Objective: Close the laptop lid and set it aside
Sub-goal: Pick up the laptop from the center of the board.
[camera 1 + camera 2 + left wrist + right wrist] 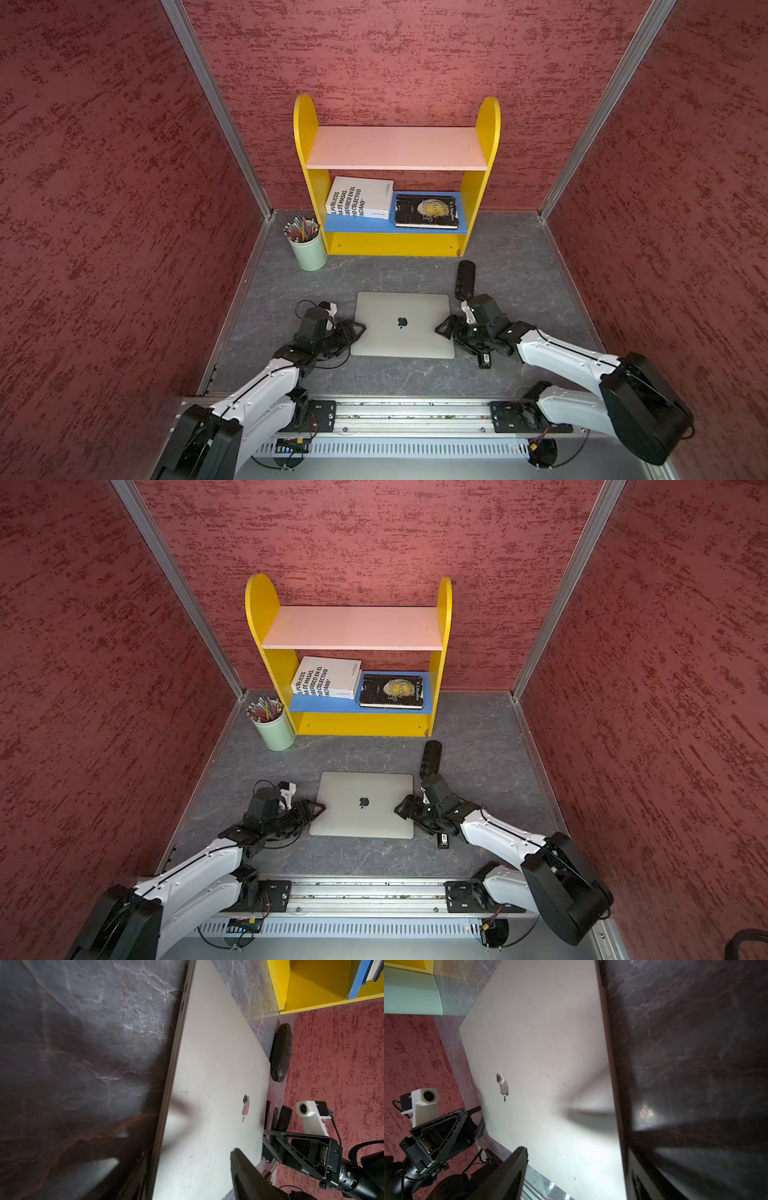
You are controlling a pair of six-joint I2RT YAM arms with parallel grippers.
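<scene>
The silver laptop [388, 340] [353, 820] lies flat in the middle of the dark table, with the laptop lid [218, 1059] [542, 1028] down and its apple logo facing up. My left gripper [358, 328] [319, 808] [175, 1156] is at the laptop's left edge, turned on its side. One finger [241, 1165] hovers over the lid and the other is low beside the table. My right gripper [441, 328] [400, 809] [577, 1153] straddles the right edge in the same way. Its upper finger [517, 1163] stands off the lid. Both are open.
A yellow shelf [397, 245] stands at the back with a white book [359, 197] and a black book [426, 212] on its blue board. A pale green cup of pencils [308, 251] is to its left. A black oblong object [464, 278] lies behind the laptop's right corner.
</scene>
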